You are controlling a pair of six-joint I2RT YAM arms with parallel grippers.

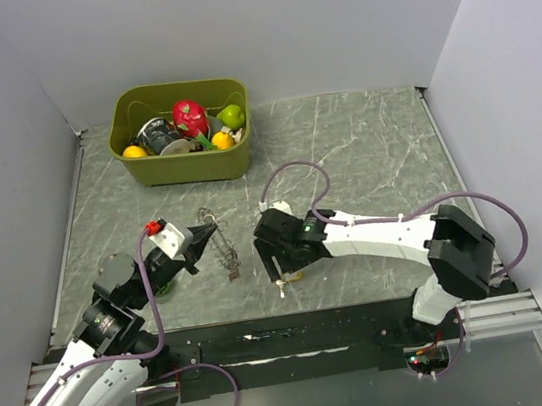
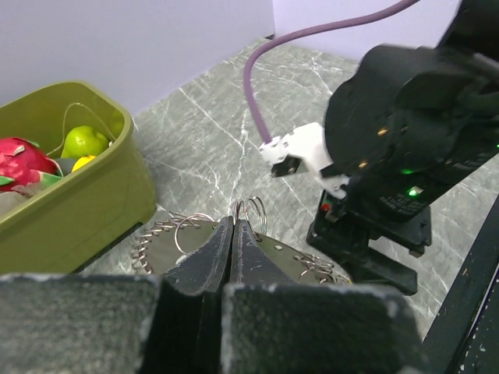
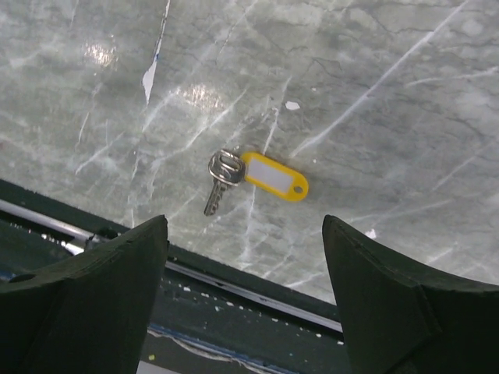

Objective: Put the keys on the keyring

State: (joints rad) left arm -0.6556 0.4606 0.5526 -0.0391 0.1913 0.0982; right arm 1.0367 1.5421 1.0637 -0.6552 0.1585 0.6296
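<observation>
Left tool [image 2: 232, 234] is clenched on the keyring [image 2: 251, 209], left of bench [image 1: 365, 149] centre, apparently steadying it for threading. Right tool [image 3: 243, 226] stands released over a yellow-tagged key [image 3: 221, 181] by the near edge, poised to grasp.

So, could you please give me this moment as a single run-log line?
left gripper: shut on keyring | right gripper: open, over key with yellow tag | key: lying on table, not held

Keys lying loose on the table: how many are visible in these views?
1. A silver key with a yellow tag lies near the table's front edge, under the open right gripper. More may hang on the keyring at the left gripper; too small to tell.
</observation>
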